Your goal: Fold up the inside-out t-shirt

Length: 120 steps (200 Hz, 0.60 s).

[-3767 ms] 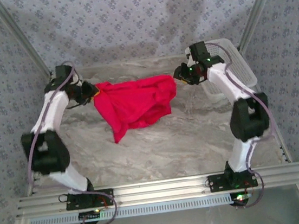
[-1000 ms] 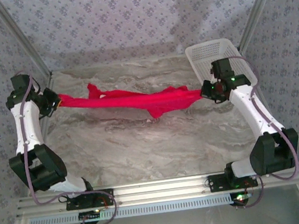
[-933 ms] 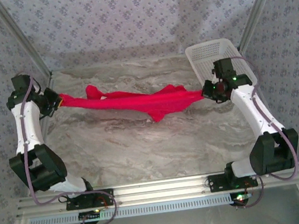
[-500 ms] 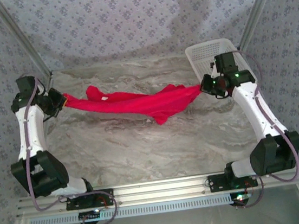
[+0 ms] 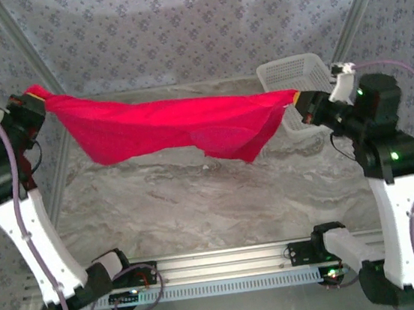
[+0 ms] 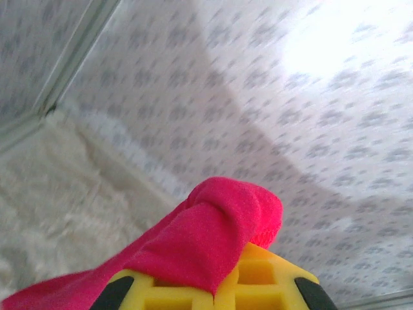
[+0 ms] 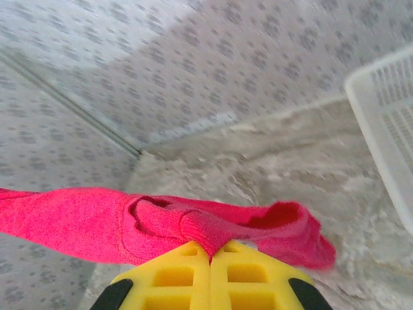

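Between the left pincer [image 6: 213, 294] and the right pincer [image 7: 211, 271], the bright red soft cloth t-shirt [image 5: 166, 126] hangs stretched above the grey marbled table [image 5: 198, 209]. Each pincer is clamped on a bunched corner (a small bite). A wider pull could slip a corner free. The sagging fold beside the right pincer might snag the white plastic mesh basket [image 5: 299, 75].

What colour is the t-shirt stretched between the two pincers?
Plain bright red t-shirt, seen best in the top external view.
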Each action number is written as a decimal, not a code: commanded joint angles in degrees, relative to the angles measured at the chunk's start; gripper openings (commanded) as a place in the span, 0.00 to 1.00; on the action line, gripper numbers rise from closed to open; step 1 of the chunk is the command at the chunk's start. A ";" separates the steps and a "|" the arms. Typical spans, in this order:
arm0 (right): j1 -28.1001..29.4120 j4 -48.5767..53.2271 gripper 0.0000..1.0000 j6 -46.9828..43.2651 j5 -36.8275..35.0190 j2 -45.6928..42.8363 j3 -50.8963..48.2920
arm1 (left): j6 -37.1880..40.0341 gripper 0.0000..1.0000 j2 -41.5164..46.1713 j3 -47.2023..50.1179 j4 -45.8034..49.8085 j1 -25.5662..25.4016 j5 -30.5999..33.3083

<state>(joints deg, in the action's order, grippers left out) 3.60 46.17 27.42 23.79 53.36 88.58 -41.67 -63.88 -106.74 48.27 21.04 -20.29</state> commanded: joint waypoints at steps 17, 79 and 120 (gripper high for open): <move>-0.78 3.77 0.00 0.47 -0.37 -2.43 5.90 | 0.79 0.00 1.93 -7.88 3.63 0.41 1.50; -1.38 -1.82 0.00 0.31 -5.24 8.81 -2.76 | -1.53 0.00 0.04 15.83 -7.40 0.24 -4.23; -0.85 -10.80 0.25 4.14 -4.78 31.41 -5.92 | 0.21 0.05 -19.06 28.60 -13.85 -5.28 0.66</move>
<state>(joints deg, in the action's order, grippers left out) 2.70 40.66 28.42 20.38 73.32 83.37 -42.35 -71.72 -81.08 39.18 18.61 -22.13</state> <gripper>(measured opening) 0.117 0.038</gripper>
